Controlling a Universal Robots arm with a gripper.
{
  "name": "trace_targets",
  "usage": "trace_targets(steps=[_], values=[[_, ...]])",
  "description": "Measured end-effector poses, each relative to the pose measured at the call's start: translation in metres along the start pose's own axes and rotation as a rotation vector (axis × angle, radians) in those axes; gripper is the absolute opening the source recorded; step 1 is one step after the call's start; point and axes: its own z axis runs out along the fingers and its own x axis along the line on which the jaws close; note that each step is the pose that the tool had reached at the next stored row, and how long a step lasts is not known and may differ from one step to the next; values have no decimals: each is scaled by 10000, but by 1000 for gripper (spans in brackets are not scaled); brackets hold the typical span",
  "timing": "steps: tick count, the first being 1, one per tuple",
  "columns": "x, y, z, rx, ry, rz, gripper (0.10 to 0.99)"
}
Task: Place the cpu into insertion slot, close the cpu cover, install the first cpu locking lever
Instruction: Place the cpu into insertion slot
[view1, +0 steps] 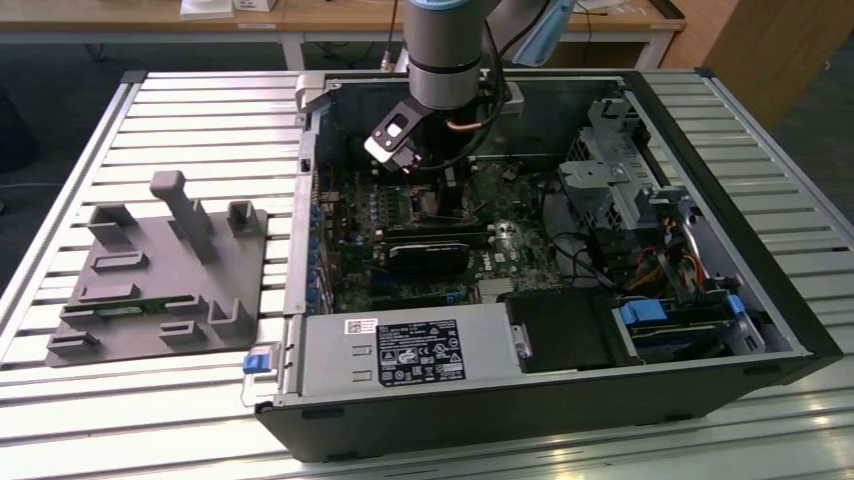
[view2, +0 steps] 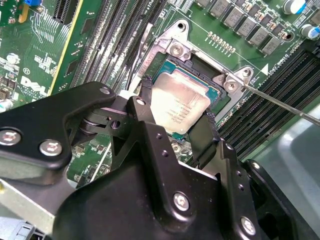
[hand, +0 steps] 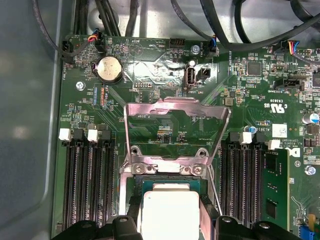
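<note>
Arm (view1: 447, 40) reaching straight down over the cpu (view2: 182, 105), wrist pointing downward, tool (view2: 178, 101) straddling the cpu, its black fingers (view2: 204, 142) pressing against two opposite edges.

cpu (hand: 170, 212) — one edge out of frame

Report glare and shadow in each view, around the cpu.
First wrist view: glare washes the cpu face nearly white; the raised cpu cover gleams along its top edge. Second wrist view: softer sheen on the cpu, the black gripper dark in the foreground. Exterior view: the computer case interior lies in shade.
</note>
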Motion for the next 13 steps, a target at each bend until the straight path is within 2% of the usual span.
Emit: trace_targets(steps=[3, 4, 9, 13], values=[[0, 0, 0, 0, 0, 1, 553], [0, 0, 0, 0, 0, 1, 616], [4, 0, 0, 0, -1, 0, 616], [2, 5, -72, 0, 0, 1, 616]])
